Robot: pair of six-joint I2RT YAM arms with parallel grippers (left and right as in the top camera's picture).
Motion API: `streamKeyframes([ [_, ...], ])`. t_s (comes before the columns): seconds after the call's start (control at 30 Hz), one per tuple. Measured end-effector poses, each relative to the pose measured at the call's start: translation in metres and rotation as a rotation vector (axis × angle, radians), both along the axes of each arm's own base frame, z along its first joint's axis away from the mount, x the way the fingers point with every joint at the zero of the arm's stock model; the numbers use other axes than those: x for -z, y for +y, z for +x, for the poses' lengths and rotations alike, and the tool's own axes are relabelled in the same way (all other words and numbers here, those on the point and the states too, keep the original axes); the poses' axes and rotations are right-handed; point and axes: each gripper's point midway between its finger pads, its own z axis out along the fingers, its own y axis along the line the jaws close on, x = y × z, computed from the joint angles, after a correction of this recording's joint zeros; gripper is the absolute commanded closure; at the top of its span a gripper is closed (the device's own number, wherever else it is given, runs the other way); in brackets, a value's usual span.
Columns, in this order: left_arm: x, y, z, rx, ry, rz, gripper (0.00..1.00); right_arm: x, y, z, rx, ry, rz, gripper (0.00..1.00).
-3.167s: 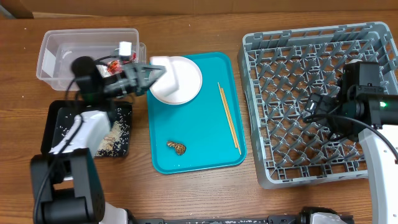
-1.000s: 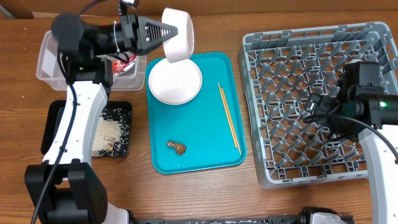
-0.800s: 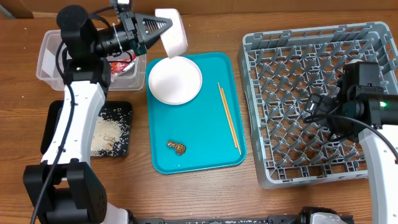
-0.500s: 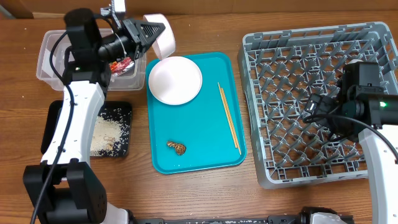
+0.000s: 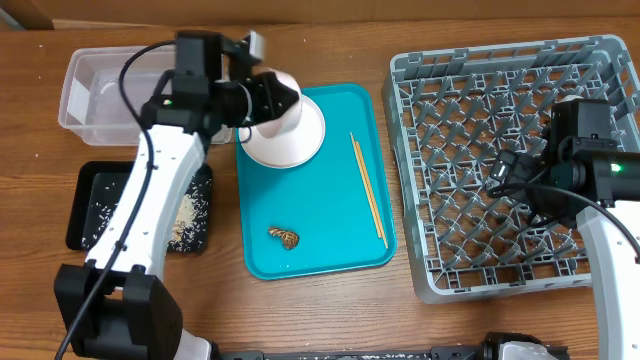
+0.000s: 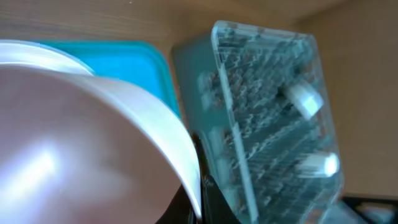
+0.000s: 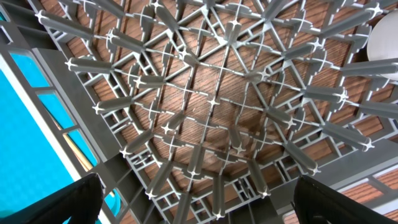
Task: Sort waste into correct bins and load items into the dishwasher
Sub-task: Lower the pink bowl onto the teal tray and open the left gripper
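Left hand (image 5: 268, 97): clamped fully down on the rim of a pale pink round bowl (image 6: 74, 143), which it carries tipped on edge with the hollow toward the wrist camera. Judgement: a rim pinch suits standing the bowl between pegs.

Directly under the hand: a round white plate (image 5: 300, 142) on the large teal plastic serving tray (image 5: 330, 230). Whether the bowl clears the plate cannot be told from above.

Beside the hand, toward the robot's base, on the same tray: a small brown food scrap (image 5: 284, 237) and thin wooden chopsticks (image 5: 367, 190), neither yet sorted.

Behind the wrist: a clear rectangular plastic tub (image 5: 90, 85) and a shallow black rectangular tray (image 5: 95, 200) holding loose white rice grains (image 5: 180, 215).

Well ahead of the fingertips: the large square grey plastic dish rack (image 5: 470, 200), the bowl's likely destination. The right hand (image 7: 199, 205) hovers over it, fingers spread wide, holding nothing.

Obscured:
- The bowl fills the lower left of the left wrist view, covering most of the fingers, and the rack behind it is blurred.
- The left arm covers part of the tub.
- A white rounded shape is cut off at the corner of the right wrist view and cannot be identified.
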Motion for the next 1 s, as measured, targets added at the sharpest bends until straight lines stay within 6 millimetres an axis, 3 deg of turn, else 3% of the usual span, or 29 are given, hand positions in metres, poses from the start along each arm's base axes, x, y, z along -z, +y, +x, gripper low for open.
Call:
streamKeyframes([
  [0.2, 0.012, -0.023, -0.036, 0.131, 0.006, 0.249, 0.96, -0.001, 0.000, 0.005, 0.000, -0.019, -0.001, 0.00],
  [0.43, 0.038, -0.030, -0.076, 0.246, 0.047, 0.508, 0.96, -0.003, -0.001, 0.009, 0.000, -0.037, -0.003, 0.00],
  [0.57, 0.049, -0.043, -0.088, 0.318, 0.014, 0.575, 0.96, -0.003, -0.001, 0.010, 0.000, -0.041, -0.003, 0.00],
  [0.8, 0.085, -0.067, -0.117, 0.434, 0.015, 0.627, 0.96, -0.003, -0.001, 0.009, 0.000, -0.040, -0.003, 0.00],
  [1.0, 0.106, -0.079, -0.125, 0.475, -0.024, 0.647, 0.96, -0.002, -0.001, 0.010, 0.000, -0.035, -0.002, 0.00],
])
